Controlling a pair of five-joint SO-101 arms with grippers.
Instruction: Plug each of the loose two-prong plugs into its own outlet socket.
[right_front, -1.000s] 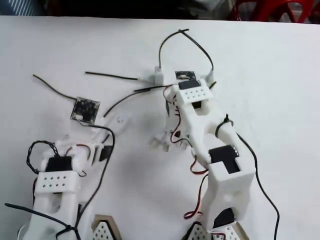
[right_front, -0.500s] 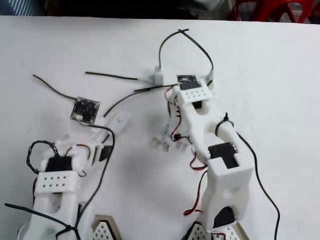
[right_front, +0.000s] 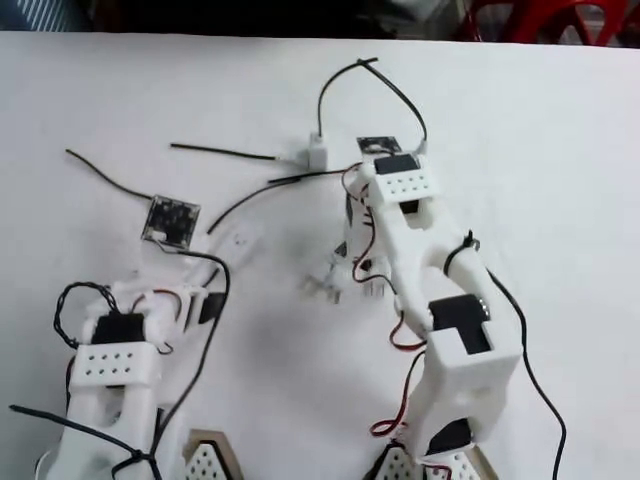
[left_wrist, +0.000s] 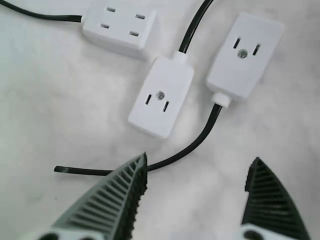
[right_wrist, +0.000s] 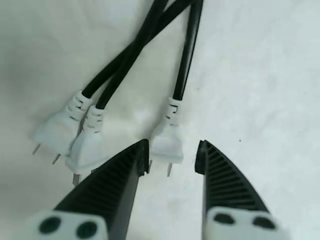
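Three white two-prong plugs on black cords lie together on the white table. My right gripper (right_wrist: 172, 150) is open just over them, its fingers on either side of the prong end of the lone plug (right_wrist: 167, 142). The other two plugs (right_wrist: 75, 137) lie side by side, touching. In the high view the plugs (right_front: 325, 287) show beside the right arm (right_front: 400, 185). Three white outlet sockets (left_wrist: 161, 97) (left_wrist: 244, 55) (left_wrist: 120, 25) lie flat ahead of my left gripper (left_wrist: 197, 167), which is open and holds nothing.
Black cords (right_front: 375, 85) loop across the far half of the table. A white socket block (right_front: 318, 152) lies near the right arm's far end, another (right_front: 238, 240) by the left arm (right_front: 115, 360). A loose cord end (left_wrist: 80, 171) lies by the left fingers.
In the high view the right arm has swung a little to the right, and the plugs beside it have shifted slightly. The left arm has kept still.
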